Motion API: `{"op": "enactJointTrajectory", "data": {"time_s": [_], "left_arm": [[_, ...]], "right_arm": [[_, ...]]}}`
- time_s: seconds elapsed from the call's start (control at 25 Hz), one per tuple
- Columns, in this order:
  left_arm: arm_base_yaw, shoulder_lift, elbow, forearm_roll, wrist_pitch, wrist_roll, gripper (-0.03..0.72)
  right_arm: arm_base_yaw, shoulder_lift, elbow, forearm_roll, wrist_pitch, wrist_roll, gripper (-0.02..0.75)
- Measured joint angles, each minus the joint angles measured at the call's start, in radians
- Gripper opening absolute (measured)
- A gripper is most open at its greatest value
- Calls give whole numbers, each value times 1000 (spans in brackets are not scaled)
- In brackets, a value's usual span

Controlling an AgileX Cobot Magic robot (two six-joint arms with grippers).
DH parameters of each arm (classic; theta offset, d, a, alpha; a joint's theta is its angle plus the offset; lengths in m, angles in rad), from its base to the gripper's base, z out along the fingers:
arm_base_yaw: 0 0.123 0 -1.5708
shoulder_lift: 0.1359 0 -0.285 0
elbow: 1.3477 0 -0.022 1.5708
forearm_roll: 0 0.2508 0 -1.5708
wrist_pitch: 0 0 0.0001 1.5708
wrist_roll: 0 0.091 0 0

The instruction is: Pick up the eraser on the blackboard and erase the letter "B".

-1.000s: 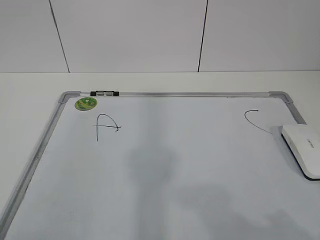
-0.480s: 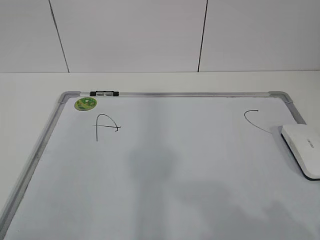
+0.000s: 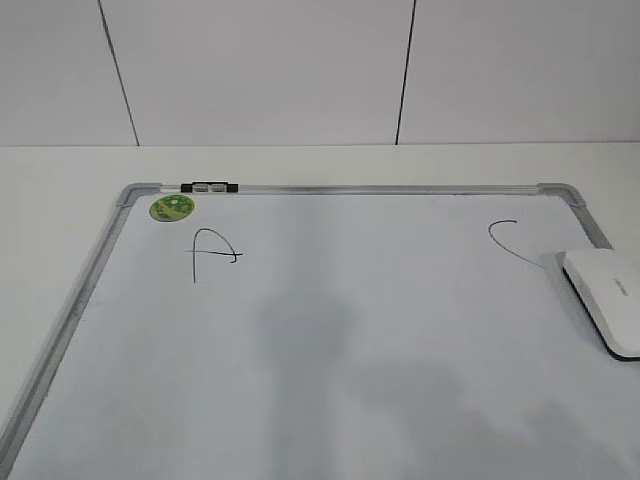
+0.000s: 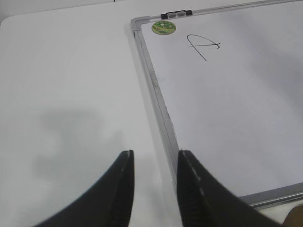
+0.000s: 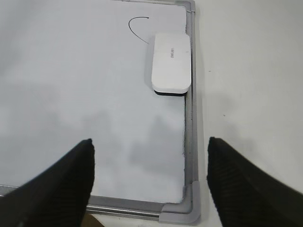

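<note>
The blackboard (image 3: 80, 290) is a white board with a silver-grey frame, lying flat on the table. The white eraser (image 3: 605, 295) lies on its right edge, just below a hand-drawn "C" (image 3: 505, 240). No letter "B" shows in any view; the board between the "A" (image 3: 212, 252) and the "C" is bare. In the right wrist view my right gripper (image 5: 150, 146) is open wide over the board's near right corner, well short of the eraser (image 5: 171, 61). My left gripper (image 4: 155, 158) is open and empty, over the board's left frame (image 4: 158, 101). Neither gripper shows in the exterior view.
A round green magnet (image 3: 172, 207) and a small black-and-white clip (image 3: 209, 186) sit at the board's far left corner. White table surrounds the board; a white panelled wall stands behind it.
</note>
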Motion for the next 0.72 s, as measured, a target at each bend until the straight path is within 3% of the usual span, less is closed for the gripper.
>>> {"op": "enactJointTrajectory", "data": {"time_s": [0.2, 0.44, 0.72], "left_arm": [[7, 0, 0, 0, -2, 0, 237], [62, 0, 0, 0, -2, 0, 237], [68, 0, 0, 0, -2, 0, 237]], "right_arm": [[0, 0, 0, 0, -2, 0, 572], [0, 0, 0, 0, -2, 0, 572], [0, 0, 0, 0, -2, 0, 572]]}}
